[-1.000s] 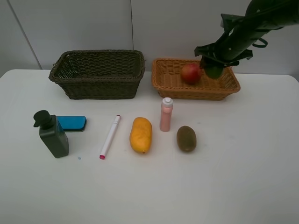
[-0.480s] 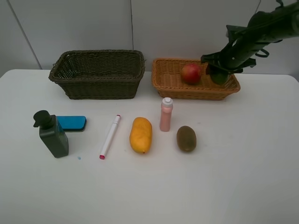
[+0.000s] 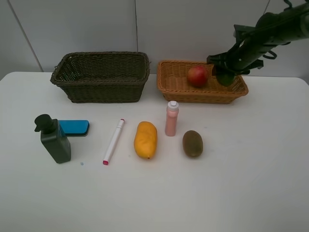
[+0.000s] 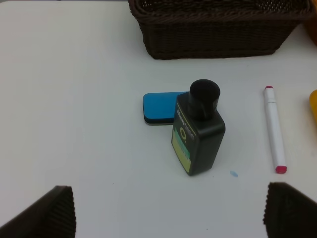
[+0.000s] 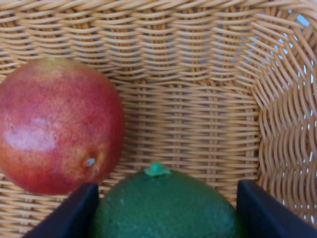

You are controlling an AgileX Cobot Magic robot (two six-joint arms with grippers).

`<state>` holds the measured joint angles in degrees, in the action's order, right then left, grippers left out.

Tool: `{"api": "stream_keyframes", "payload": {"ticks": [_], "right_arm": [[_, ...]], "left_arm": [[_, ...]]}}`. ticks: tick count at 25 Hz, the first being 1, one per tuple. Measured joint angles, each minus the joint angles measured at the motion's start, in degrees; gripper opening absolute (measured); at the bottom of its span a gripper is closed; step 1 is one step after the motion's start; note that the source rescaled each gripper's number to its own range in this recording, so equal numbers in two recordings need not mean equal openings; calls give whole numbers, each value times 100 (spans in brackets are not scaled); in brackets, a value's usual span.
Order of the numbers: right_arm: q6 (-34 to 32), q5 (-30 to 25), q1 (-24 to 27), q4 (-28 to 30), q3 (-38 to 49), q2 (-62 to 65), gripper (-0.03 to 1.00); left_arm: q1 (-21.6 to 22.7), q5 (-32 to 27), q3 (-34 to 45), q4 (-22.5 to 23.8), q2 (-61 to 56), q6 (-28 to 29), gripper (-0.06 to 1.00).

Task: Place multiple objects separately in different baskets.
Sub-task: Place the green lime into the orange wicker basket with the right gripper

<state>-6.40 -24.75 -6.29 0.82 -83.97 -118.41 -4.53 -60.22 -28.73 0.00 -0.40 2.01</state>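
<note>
Right end effector is clamped at about half width on the round green lime, holding it within the light orange-tan shallow wicker basket, just beside the red apple-like fruit lying there. Left end effector hangs spread wide and empty, well apart from that basket. The step in hand looks like dropping off the lime. The next move calls for parting the jaws, then lifting clear of the basket's rim without nudging the red fruit.
</note>
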Motion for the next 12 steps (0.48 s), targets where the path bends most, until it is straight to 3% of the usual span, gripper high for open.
{"api": "stream_keyframes", "payload": {"ticks": [3,5,6,9,12], "right_arm": [[18,18,0,0,0,0,53],[56,23,0,33,0,0,80],[73,23,0,40,0,0,88],[90,23,0,40,0,0,97],[113,25,0,45,0,0,100]], "left_arm": [[0,0,0,0,0,0,100],[0,0,0,0,0,0,100],[0,0,0,0,0,0,100],[0,0,0,0,0,0,100],[0,0,0,0,0,0,100]]}}
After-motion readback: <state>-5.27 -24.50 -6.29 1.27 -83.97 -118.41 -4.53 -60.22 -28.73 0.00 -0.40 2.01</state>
